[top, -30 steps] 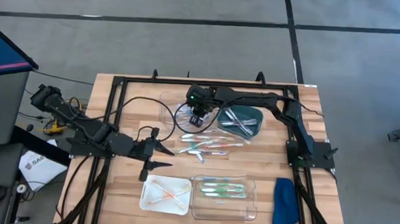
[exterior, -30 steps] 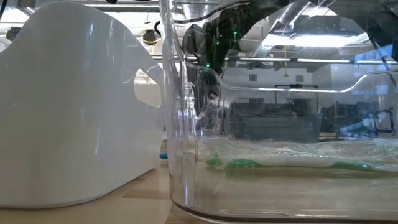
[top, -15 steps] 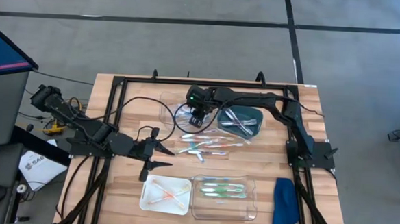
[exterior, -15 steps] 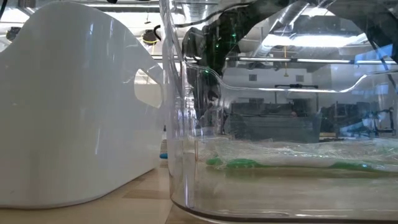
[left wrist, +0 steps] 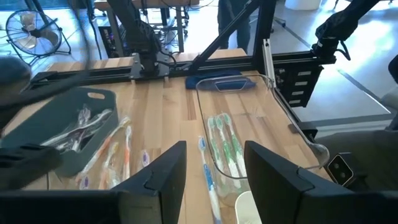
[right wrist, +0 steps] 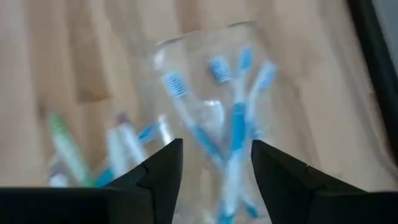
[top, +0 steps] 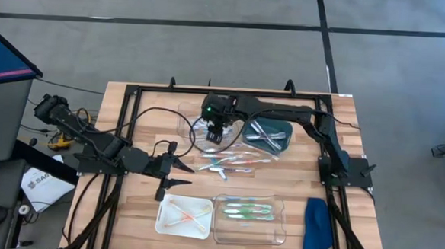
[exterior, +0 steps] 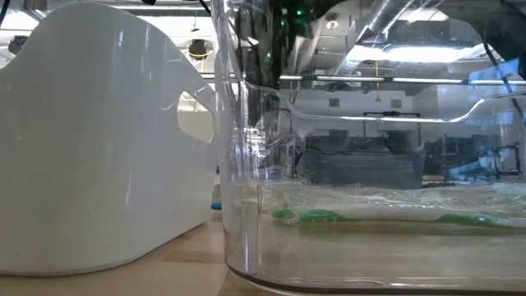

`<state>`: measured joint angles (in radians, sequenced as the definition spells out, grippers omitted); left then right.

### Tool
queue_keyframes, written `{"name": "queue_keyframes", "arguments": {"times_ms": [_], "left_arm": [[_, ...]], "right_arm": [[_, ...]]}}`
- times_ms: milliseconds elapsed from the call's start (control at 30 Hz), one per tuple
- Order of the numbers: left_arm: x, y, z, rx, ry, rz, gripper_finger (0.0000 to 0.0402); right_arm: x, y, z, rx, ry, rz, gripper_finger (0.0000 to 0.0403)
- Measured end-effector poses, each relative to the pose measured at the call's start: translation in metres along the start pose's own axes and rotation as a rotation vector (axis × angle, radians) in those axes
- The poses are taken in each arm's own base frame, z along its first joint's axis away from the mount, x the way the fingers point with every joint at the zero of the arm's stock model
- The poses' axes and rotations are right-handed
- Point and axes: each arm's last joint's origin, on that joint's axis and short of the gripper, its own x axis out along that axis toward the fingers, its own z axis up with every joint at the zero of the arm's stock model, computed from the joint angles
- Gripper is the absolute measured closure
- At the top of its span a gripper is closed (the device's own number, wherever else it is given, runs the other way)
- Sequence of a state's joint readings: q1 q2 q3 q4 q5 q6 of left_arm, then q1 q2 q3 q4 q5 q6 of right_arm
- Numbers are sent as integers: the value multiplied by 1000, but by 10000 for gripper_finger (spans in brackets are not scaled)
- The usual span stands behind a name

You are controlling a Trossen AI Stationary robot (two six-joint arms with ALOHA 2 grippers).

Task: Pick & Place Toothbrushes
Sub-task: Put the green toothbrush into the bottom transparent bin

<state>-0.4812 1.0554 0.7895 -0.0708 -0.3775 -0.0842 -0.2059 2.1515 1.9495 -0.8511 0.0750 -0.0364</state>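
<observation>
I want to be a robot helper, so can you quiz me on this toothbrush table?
1. True or false: the green toothbrushes lie in the white tray.
2. Which colour are the toothbrushes under the right gripper? A orange, B blue, C green.
3. The left gripper is elsewhere. How many grippers hold a toothbrush?

Key: 1 false, they lie in the clear tray. 2 B. 3 zero, both are open.

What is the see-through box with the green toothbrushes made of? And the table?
The see-through box looks like clear, glossy plastic: the green toothbrushes show right through its walls, and its curved edge catches bright glints in the low view. It might be glass, but plastic seems likelier. The table looks like pale wood planks, with visible grain and seams.
</observation>
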Motion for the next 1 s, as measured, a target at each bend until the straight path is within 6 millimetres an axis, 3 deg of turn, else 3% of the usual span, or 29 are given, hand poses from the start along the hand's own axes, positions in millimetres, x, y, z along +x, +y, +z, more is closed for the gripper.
{"name": "queue_keyframes", "arguments": {"times_ms": [367, 667, 867, 1000], "left_arm": [[0, 0, 0, 36, 0, 0, 247], [3, 1, -8, 61, 7, 7, 247], [10, 13, -22, 49, 23, 58, 247], [12, 19, -25, 36, 21, 83, 247]], "right_arm": [[-13, 68, -15, -121, 153, 67, 236], [-23, 129, -19, -251, 79, 130, 232], [-39, 140, -20, -283, 6, 151, 229], [-48, 135, -35, -260, -41, 156, 231]]}}
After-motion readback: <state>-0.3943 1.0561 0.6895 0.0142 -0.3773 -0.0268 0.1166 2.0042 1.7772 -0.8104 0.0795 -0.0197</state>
